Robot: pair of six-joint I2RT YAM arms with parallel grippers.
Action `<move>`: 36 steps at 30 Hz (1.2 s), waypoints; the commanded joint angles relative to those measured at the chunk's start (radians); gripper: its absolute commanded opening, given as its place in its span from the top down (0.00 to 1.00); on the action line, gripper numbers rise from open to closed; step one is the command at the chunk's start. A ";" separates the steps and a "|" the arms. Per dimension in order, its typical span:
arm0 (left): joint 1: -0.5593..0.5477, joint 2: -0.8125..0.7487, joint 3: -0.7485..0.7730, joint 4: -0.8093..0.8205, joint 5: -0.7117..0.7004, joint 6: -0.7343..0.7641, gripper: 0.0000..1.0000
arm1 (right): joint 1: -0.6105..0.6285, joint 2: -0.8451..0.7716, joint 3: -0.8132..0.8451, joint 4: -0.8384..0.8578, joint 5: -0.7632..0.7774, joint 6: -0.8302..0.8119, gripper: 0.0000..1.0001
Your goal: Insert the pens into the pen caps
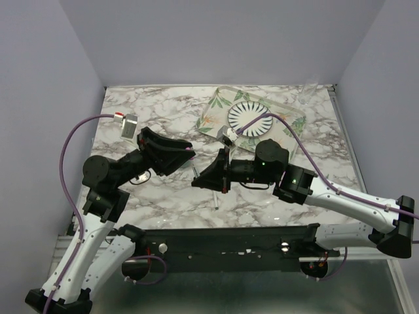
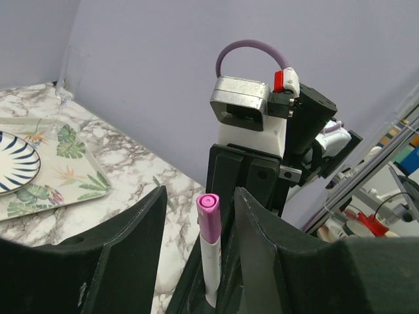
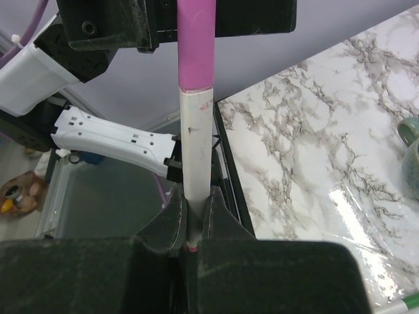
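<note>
One white pen, pink-purple cap fitted.
The right gripper jaws were clamped on the pen; the left gripper jaws stood apart beside its cap.

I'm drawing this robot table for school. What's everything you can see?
table: one, grey-white marble, under everything
tray: one, leaf-patterned, far side
plate: one, white with dark stripes, on the tray
glass: one, clear, far right corner
cup: one, green, on the table
capped pen: one, white, between the pincers
pink cap: one, pink, on that pen
loose pen: one, white with green end, lying on the table
left pincer: one, black, open around the pink cap
right pincer: one, black, shut on the capped pen
</note>
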 commanded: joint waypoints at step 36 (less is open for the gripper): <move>-0.006 0.029 -0.171 0.251 0.053 -0.233 1.00 | 0.001 0.008 0.251 -0.124 0.140 -0.088 0.99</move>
